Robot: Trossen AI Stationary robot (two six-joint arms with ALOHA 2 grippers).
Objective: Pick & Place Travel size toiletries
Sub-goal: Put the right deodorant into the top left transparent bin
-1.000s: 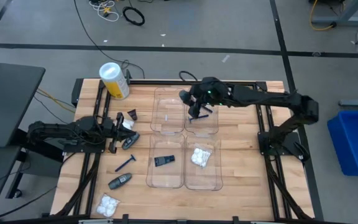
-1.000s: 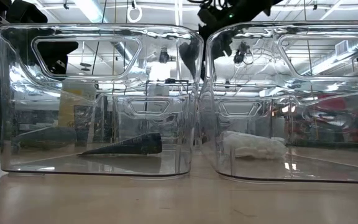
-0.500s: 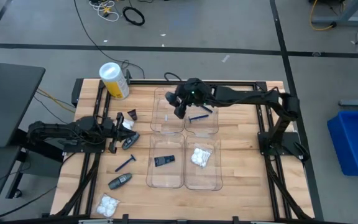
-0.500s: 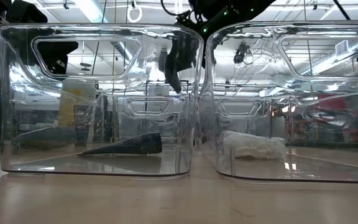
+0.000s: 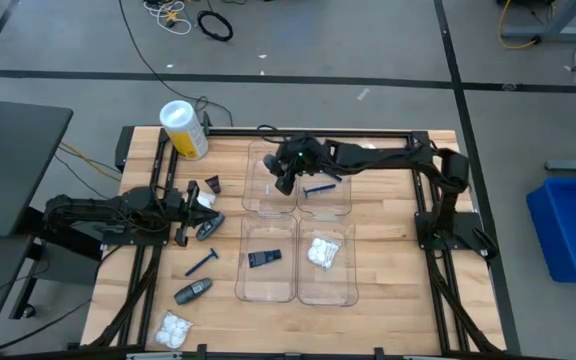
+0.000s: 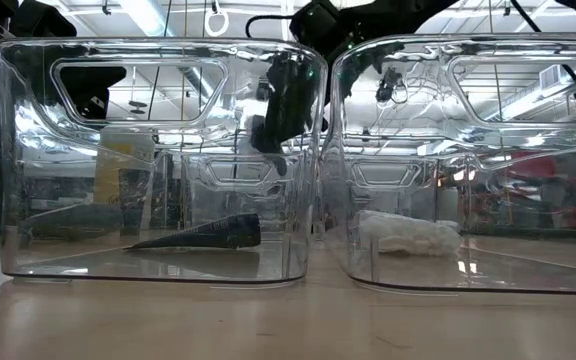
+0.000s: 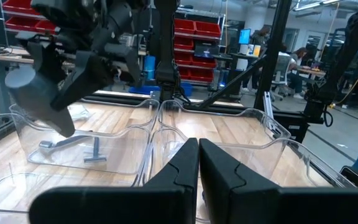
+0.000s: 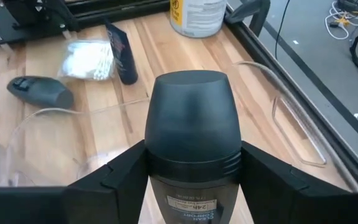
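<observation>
Currently my right gripper (image 5: 286,178) hangs over the far-left tray (image 5: 271,180), fingers (image 8: 114,180) clamped on a dark grey tube (image 8: 192,134) held cap-forward. In the low view the tube (image 6: 286,105) sits above the tray floor, not touching it. My left gripper (image 7: 197,163) hovers at nine o'clock above the table (image 5: 388,250), fingers pressed together, nothing between them.

Surface: pale wood planks with a dark frame along the edges. Four clear trays stand in a two-by-two block at centre. The far-right tray (image 5: 325,205) holds two blue razors (image 5: 318,188). The near-left tray (image 5: 266,290) holds a dark cone piece (image 5: 265,258); the near-right tray (image 5: 326,295) holds a white packet (image 5: 322,251).

Loose items lie on the nine o'clock side: a third razor (image 5: 202,262), a grey tube (image 5: 193,291) at about eight o'clock, a packet (image 5: 174,328) at seven o'clock, another tube (image 5: 209,231) and another packet (image 5: 204,199) beside my left gripper, and a small dark piece (image 5: 212,186). A yellow-and-white cylinder (image 5: 184,129) lies at the eleven o'clock corner.

Room: grey floor with dark tape lines and loose cables, a blue bin (image 5: 573,225) at three o'clock, a dark panel (image 5: 8,165) at nine o'clock. The left wrist view shows red bins (image 7: 194,37) on shelving and people seated at desks beyond.
</observation>
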